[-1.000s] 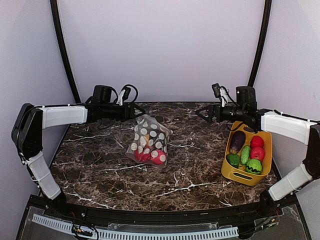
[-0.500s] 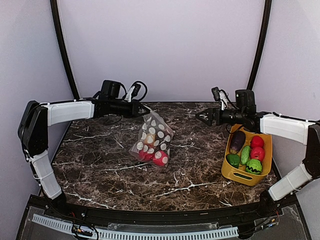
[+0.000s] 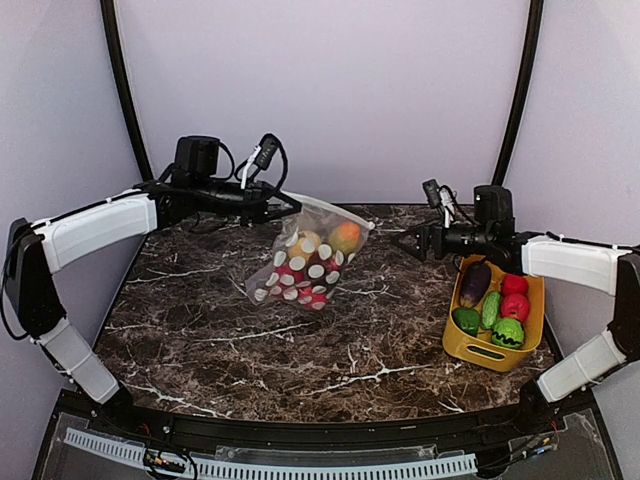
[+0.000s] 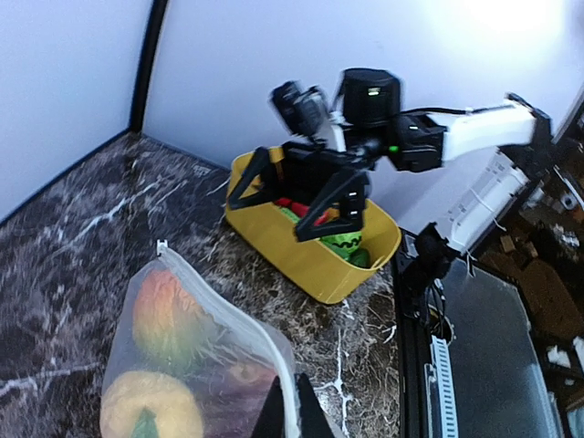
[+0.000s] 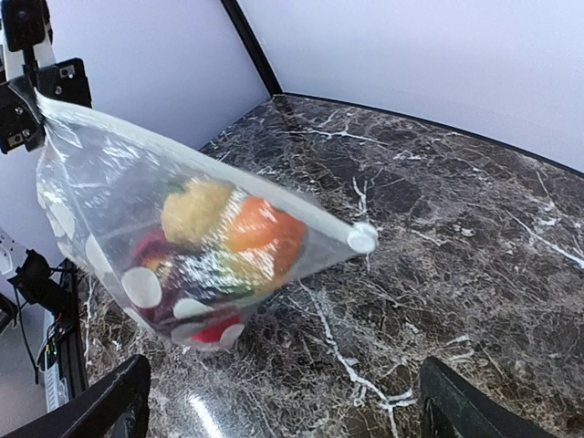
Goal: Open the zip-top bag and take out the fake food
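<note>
Your left end effector (image 3: 289,207) pinches the zip-top bag (image 3: 305,262) at one corner; your right end effector (image 3: 404,240) gapes empty, yellow bin (image 3: 468,352) near it.

Clear, soft plastic film on zip-top bag (image 3: 305,262); glossy dark marble table (image 3: 200,330); smooth yellow plastic bin (image 3: 475,352).

Soft, even light fills the overhead view; the zip-top bag (image 3: 305,262) casts only a faint shadow on the glossy worktop (image 3: 200,320). In the left wrist view the top right corner burns out white and the right hand (image 4: 265,221) smears slightly. The right wrist view renders the bag soft and blurred.
</note>
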Tool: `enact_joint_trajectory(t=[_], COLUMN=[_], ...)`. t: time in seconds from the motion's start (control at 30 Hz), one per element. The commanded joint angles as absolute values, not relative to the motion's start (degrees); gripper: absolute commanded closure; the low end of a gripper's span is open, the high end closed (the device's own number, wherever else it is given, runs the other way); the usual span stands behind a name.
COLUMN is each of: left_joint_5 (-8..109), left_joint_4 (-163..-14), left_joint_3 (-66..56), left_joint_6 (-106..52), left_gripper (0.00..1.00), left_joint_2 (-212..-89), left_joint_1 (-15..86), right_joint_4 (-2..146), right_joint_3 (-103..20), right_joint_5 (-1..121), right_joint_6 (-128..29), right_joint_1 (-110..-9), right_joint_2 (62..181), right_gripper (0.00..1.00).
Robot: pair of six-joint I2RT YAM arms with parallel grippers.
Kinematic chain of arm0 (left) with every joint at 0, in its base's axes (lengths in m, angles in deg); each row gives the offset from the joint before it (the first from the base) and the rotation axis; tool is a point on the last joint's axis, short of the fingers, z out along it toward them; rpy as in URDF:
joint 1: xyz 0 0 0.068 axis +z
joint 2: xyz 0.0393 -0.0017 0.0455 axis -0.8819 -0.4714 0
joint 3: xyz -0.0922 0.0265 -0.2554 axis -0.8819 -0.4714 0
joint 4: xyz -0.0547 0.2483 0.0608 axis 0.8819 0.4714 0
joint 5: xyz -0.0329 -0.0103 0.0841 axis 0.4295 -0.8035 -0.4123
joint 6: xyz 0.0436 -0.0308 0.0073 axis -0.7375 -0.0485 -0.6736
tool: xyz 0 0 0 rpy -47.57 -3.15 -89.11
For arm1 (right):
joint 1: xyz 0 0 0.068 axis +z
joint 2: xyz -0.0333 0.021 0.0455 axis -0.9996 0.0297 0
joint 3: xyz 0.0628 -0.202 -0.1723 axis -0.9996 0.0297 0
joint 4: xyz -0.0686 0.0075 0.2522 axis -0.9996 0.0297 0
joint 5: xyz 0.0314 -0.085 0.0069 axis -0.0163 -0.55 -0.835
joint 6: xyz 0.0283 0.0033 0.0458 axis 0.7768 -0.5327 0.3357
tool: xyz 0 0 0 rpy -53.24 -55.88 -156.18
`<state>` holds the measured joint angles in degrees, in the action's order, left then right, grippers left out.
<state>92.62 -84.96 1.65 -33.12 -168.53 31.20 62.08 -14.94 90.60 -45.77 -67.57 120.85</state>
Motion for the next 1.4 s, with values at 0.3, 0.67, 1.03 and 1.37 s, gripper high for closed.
enact_joint_trajectory(t=[0.3,0.67,1.03,1.37], left_joint_5=[110.4,119.3,119.3,111.9], left_joint_4=[-92.9,-113.7,-119.7,-106.6], left_joint_3=[-12.0,-18.5,-20.3,-20.1], left_joint_6=[-49.1,-35.2,-31.6,-41.7], left_gripper=[0.99,0.99,0.99,0.79], left_joint_2=[-155.5,-154.2,-153.7,-151.6], left_joint_1=[31.1,30.9,30.7,31.0], right_joint_4=[54.9,64.7,68.8,73.5], right_joint_3=[-11.1,-22.5,-28.7,-29.3], right_joint_5=[106.3,101.7,101.4,98.0], right_joint_6=[-51.3,-62.1,-65.8,-66.7], right_joint_1=[-65.4,-54.3,-51.6,-51.2], right_joint_2=[118.6,126.7,132.0,129.1], right_gripper=[0.07,0.21,0.71,1.00])
